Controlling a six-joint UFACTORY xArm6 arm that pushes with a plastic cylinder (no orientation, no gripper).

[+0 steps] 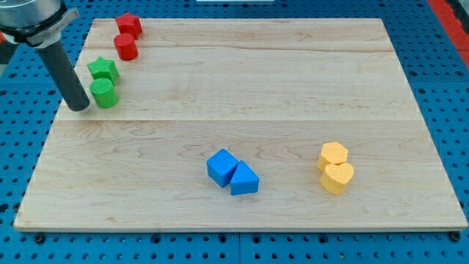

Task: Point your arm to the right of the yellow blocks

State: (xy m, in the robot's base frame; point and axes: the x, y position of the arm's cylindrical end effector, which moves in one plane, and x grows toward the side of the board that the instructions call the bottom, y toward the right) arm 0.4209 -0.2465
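Note:
Two yellow blocks lie at the view's lower right: a yellow hexagon (333,154) and, touching it just below, a yellow heart (337,177). My rod comes down from the view's top left, and my tip (78,108) rests on the wooden board (256,81) at its left edge. The tip is far to the left of the yellow blocks and right beside the green cylinder (104,94).
A green star (103,70) sits just above the green cylinder. A red star (129,25) and a red cylinder (126,47) are at the top left. A blue cube (222,167) and a blue triangle (244,180) touch each other at the bottom centre.

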